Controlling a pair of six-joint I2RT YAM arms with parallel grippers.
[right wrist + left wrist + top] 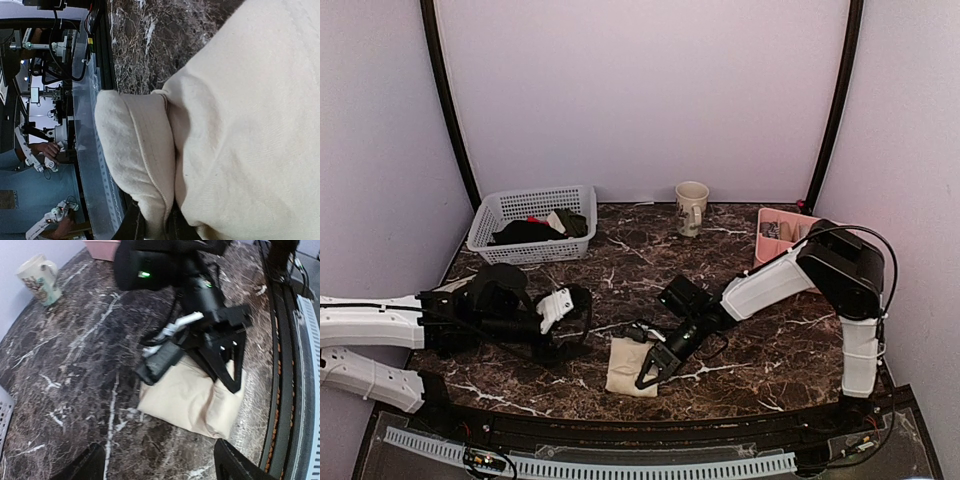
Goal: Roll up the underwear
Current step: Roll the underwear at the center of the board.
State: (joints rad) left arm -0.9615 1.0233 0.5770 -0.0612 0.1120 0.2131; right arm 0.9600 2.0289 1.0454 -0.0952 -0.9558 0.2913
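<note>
Top external view: the underwear point(628, 368) lies folded on the marble table point(722, 277) near its front edge, between the two arms. The right gripper point(648, 378) pinches a fold at the cloth's edge. The left gripper point(580, 324) hovers just beside it, fingers spread wide, holding nothing.

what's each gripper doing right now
left gripper: open, holding nothing
right gripper: shut on a fold of the underwear
</note>
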